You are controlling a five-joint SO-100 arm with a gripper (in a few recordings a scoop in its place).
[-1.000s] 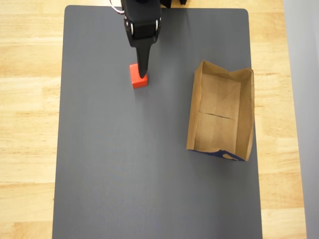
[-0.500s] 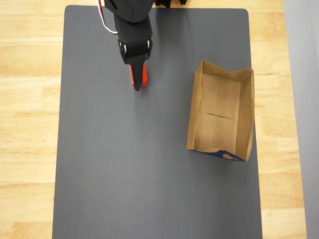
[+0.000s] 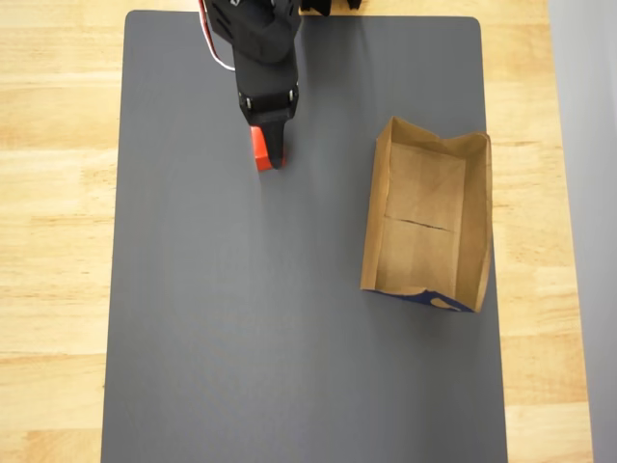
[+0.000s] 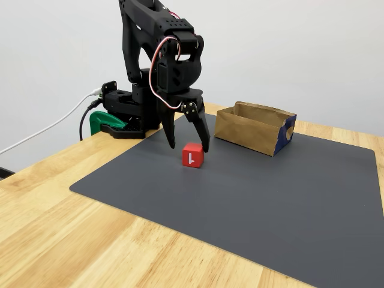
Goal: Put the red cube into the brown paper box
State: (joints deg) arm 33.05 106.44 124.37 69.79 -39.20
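Red cube (image 4: 192, 155): one counted, resting on the dark grey mat (image 4: 252, 198), white "1" seen on the face turned toward the fixed camera. In the overhead view the red cube (image 3: 257, 148) is largely covered by the arm, with only a strip of its left side exposed.

Gripper (image 4: 188, 146): one, black, pointed down over the cube. Its two fingers are spread apart in the fixed view, one finger (image 4: 170, 133) to the left of the cube and the other at the cube's upper right corner. Contact with the cube cannot be confirmed. Nothing is grasped. From overhead the gripper (image 3: 271, 154) is seen as a single dark wedge over the cube.

Brown paper box (image 3: 476, 227): one, lying on the right part of the mat, well apart from the cube, open side up, blue printed edge at its near end in the overhead view. Its interior is bare paper with a crease across the bottom.

One wooden worktop (image 3: 53, 222) is noted beneath the mat. One green clamp (image 4: 102, 122) is noted at the arm's base.
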